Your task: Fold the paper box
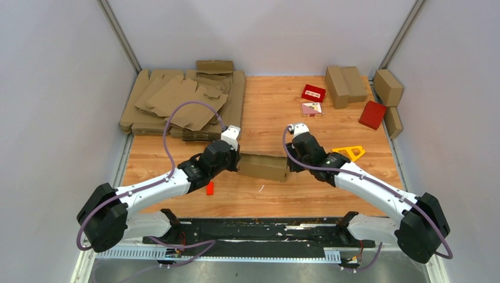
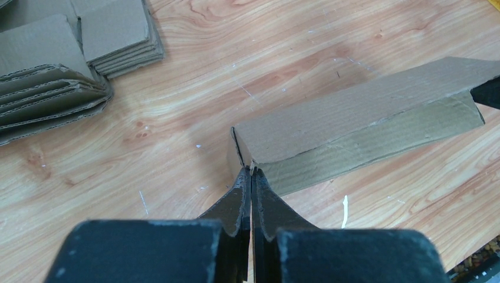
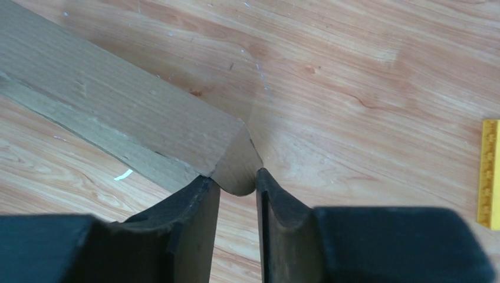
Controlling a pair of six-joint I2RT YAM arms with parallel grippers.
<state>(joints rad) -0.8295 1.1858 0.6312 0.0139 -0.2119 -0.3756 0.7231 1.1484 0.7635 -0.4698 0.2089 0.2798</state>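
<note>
The paper box [image 1: 263,166] is a brown oblong carton lying on the wooden table between my two grippers. My left gripper [image 1: 237,159] is at its left end. In the left wrist view it [image 2: 252,172] is shut, pinching a thin cardboard edge at the corner of the box [image 2: 354,118]. My right gripper [image 1: 289,162] is at the box's right end. In the right wrist view it [image 3: 232,177] is open, its fingers either side of the rounded end flap [image 3: 239,168] of the box [image 3: 118,112].
A pile of flat cardboard sheets [image 1: 177,100] lies at the back left, also in the left wrist view [image 2: 53,88]. Folded cartons [image 1: 345,85] and red boxes [image 1: 372,114] sit at the back right. A yellow triangular frame [image 1: 349,152] lies beside the right arm. A small red piece [image 1: 210,188] lies under the left arm.
</note>
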